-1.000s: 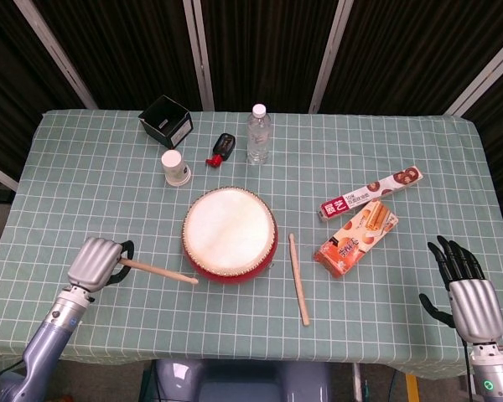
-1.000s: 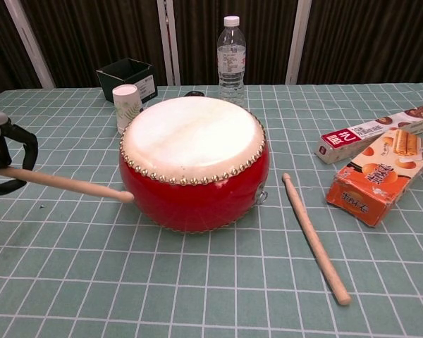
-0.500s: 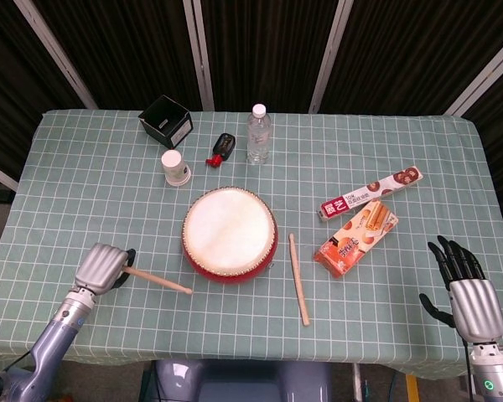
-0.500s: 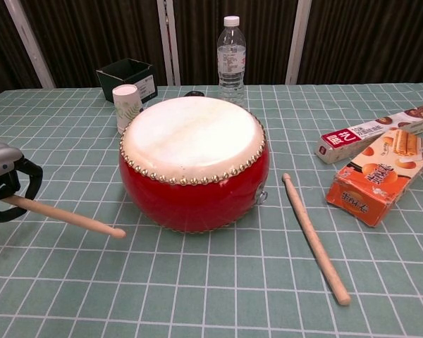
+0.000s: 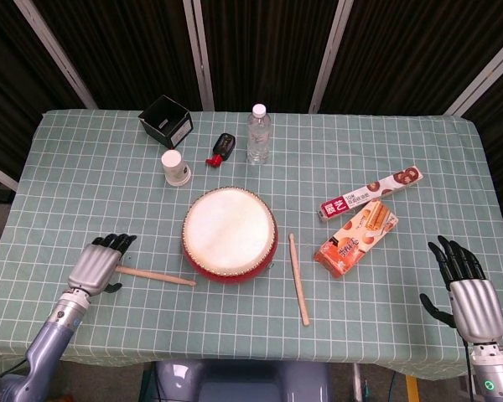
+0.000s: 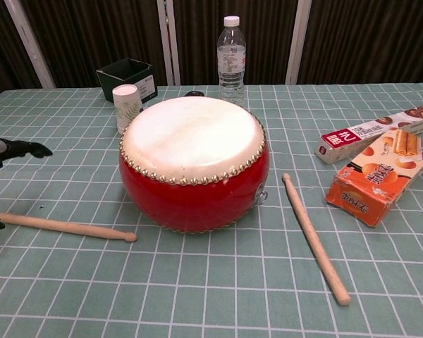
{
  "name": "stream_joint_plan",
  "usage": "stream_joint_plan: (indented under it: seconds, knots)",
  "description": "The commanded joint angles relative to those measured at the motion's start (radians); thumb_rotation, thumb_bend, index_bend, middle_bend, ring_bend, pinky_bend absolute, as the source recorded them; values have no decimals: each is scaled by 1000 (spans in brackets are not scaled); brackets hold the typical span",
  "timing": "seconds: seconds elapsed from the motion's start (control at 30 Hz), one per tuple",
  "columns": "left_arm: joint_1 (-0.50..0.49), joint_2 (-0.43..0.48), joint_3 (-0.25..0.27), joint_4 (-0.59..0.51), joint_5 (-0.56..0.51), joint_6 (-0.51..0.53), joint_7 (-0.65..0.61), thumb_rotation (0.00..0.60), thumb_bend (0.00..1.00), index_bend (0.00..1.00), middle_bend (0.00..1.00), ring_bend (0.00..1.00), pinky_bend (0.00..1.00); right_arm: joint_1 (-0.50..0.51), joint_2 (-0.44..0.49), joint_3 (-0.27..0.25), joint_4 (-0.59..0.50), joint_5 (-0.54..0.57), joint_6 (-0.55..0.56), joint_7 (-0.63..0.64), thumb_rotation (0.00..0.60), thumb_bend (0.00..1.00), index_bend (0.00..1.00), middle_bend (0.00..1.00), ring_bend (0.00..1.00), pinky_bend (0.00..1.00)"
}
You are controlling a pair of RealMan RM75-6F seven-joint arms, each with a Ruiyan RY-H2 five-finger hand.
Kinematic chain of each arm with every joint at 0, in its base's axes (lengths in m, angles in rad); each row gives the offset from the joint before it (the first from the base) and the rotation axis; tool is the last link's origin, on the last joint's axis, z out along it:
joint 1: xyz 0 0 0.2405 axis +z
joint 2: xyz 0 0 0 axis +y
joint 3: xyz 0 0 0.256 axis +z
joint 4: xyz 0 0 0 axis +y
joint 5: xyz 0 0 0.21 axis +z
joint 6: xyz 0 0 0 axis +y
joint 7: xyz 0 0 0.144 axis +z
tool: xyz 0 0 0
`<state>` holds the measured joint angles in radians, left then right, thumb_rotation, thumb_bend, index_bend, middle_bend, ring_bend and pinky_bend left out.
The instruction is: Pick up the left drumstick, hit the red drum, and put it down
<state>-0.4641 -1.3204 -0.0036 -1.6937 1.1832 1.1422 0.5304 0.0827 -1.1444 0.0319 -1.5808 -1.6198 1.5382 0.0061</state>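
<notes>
The red drum [image 5: 230, 235] [image 6: 194, 161] with its pale skin stands at the middle of the table. The left drumstick [image 5: 155, 275] [image 6: 65, 227] lies flat on the cloth just left of the drum, tip toward it. My left hand [image 5: 96, 263] [image 6: 10, 150] hovers over the stick's handle end with fingers spread, holding nothing. My right hand [image 5: 467, 287] is open near the table's right front edge, fingers apart and empty. It does not show in the chest view.
A second drumstick [image 5: 298, 279] [image 6: 315, 237] lies right of the drum. Two snack boxes [image 5: 355, 237] [image 5: 370, 193] sit further right. A water bottle [image 5: 258, 134], paper cup [image 5: 175, 167], black box [image 5: 167, 121] and a small black-and-red item [image 5: 220, 148] stand behind the drum.
My left hand lowered the drumstick to the cloth and opened its fingers, letting the stick go. The right hand has not moved.
</notes>
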Motion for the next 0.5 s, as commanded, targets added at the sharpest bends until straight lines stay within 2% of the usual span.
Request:
stream_joint_plan:
  seconds: [0.03, 0.23, 0.37, 0.5]
  knots:
    - [49, 71, -3, -81, 52, 72, -102, 600, 0, 7, 3, 12, 197, 0, 1, 0, 1, 0, 0, -1, 600, 298, 0, 0, 0, 112]
    - [128, 178, 17, -130, 202, 206, -260, 600, 0, 0, 0, 0, 52, 0, -1, -3, 4, -12, 4, -15, 600, 298, 0, 0, 0, 112]
    - [203, 182, 44, -34, 345, 360, -325, 600, 0, 0, 0, 0, 0, 2, -2, -7, 0, -17, 0, -18, 600, 299, 0, 0, 0, 112]
    - [269, 167, 78, 44, 389, 433, -381, 600, 0, 0, 0, 0, 0, 2, -2, -9, 0, -20, 0, -28, 600, 298, 0, 0, 0, 112]
